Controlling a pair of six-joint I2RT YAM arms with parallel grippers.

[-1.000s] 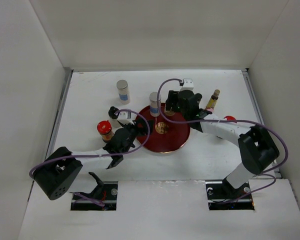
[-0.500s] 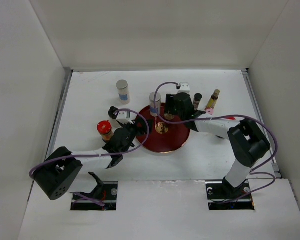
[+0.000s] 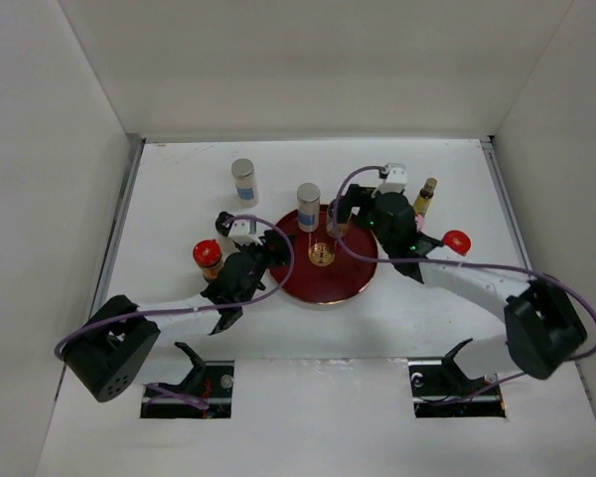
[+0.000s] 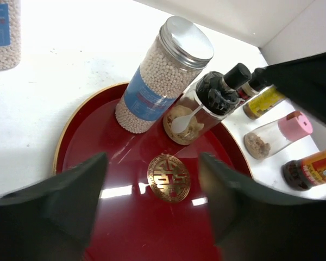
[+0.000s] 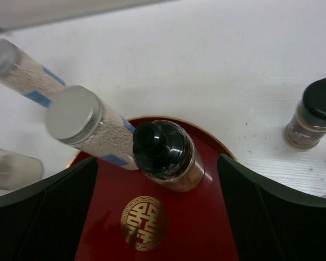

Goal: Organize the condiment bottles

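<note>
White-walled table [image 3: 179, 189]: the black-capped jar [image 5: 165, 152] is standing on the red tray [image 3: 323, 296], just beside a grey-topped shaker [image 5: 73, 114]. The right gripper [image 5: 156, 163] is hovering spread-jawed above it; the left gripper [image 4: 152, 163] is gaping too. Probably rigid, slick, breakable: clasp below the cap.

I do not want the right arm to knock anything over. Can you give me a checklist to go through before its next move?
1. The black-capped jar stands on the tray: ok.
2. The right gripper is open, with its fingers apart on both sides of the jar: ok.
3. There is a gap between the jar and the shaker: cannot tell.
4. The left gripper is open and empty: ok.
5. All bottles are on the tray: not ok. The yellow bottle and the pink-capped jar stand outside it.
</note>
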